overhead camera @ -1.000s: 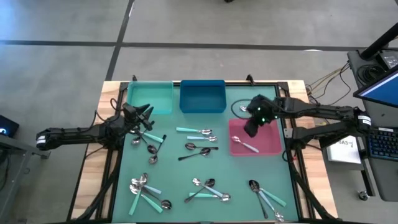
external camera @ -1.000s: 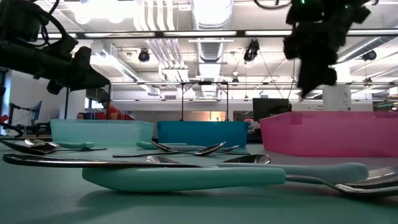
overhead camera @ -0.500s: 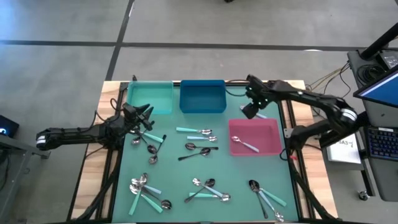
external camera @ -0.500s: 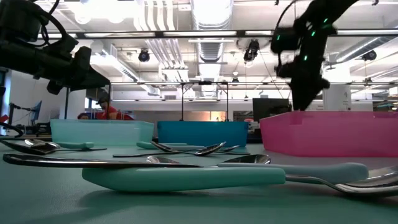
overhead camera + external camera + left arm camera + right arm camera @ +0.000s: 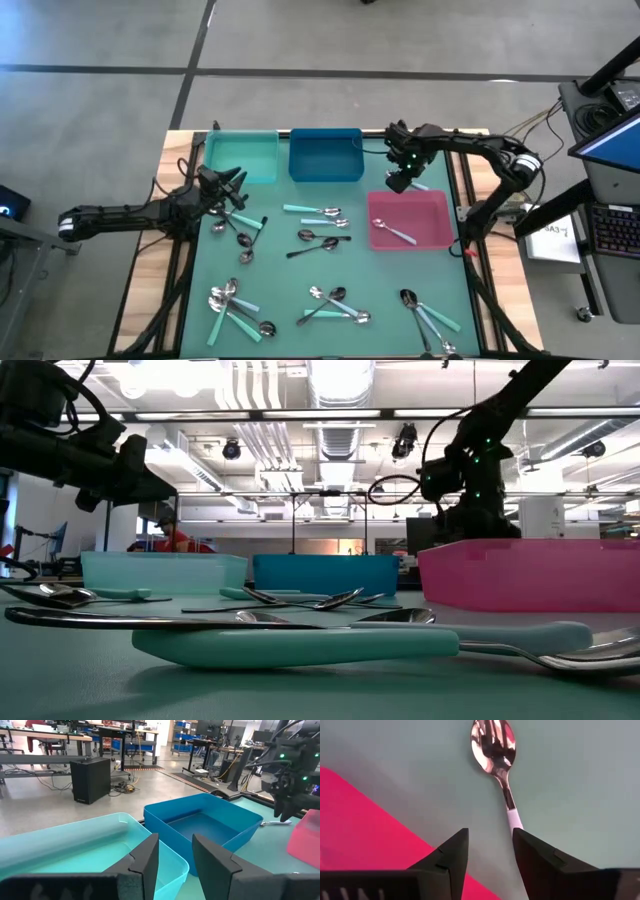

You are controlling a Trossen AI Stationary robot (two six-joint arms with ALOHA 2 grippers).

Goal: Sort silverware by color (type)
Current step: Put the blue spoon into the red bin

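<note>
Since the earlier frames the right claw point(image 5: 397, 180) has left the pink bin point(image 5: 435, 238) and swung toward the top of the high view, now hanging low over the table point(image 5: 270, 290) just above that bin's upper left corner; the left arm has not shifted.

In the high view, the left claw point(image 5: 232, 184) sits at middle left, just below the turquoise bin point(image 5: 240, 158), fingers point(image 5: 146, 861) spread with nothing between them. Under it lies a small cluster of spoons point(image 5: 240, 230). More spoons lie at lower left point(image 5: 235, 308), at centre point(image 5: 318, 225) below the blue bin point(image 5: 325, 155), at bottom centre point(image 5: 335, 303) and at lower right point(image 5: 428, 318).

The right claw's fingers point(image 5: 447, 857) stand apart, empty, straddling the white handle of a shiny spoon point(image 5: 495, 750) that lies on the table beside the pink bin's edge point(image 5: 365, 830). One spoon point(image 5: 393, 233) lies inside the pink bin, at its lower left.
</note>
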